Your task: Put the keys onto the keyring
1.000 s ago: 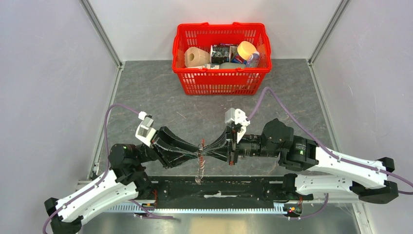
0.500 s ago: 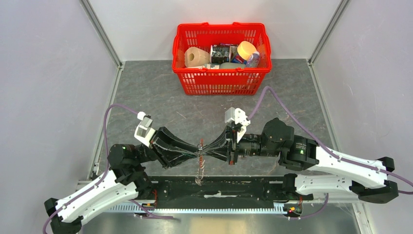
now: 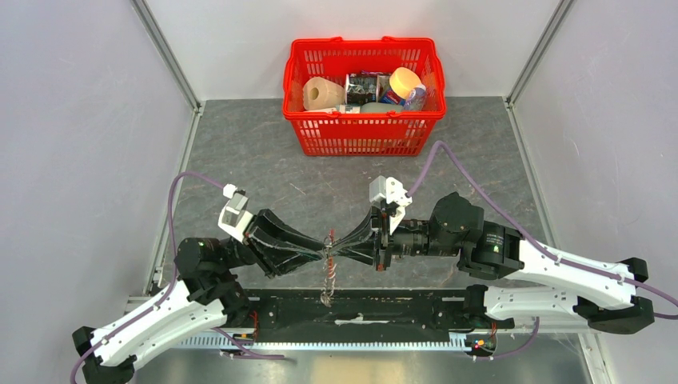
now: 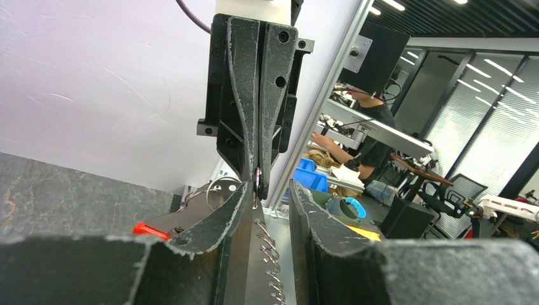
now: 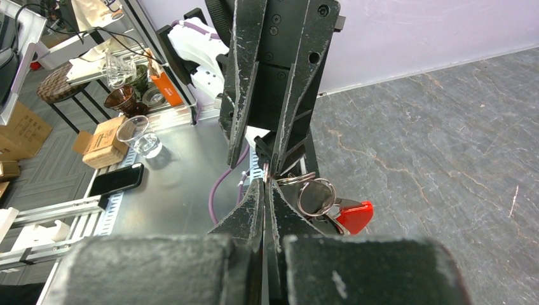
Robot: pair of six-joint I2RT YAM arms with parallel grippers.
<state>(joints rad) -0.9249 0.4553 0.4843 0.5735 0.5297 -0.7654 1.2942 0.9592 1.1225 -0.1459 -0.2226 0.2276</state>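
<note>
Keyring (image 5: 353, 216) hangs above the counter (image 3: 264, 160), well to the arms' side of the red basket (image 3: 364, 136), its ring pinched in your fully closed right fingers (image 5: 253, 210). Your left fingers (image 4: 219, 222) stand part open at that ring; whether they grip anything, you can't tell. That pinch looks thin, so a twist could drop the bunch. The basket holds a paper roll (image 3: 322, 94) and a yellow-lidded jar (image 3: 404, 80).
</note>
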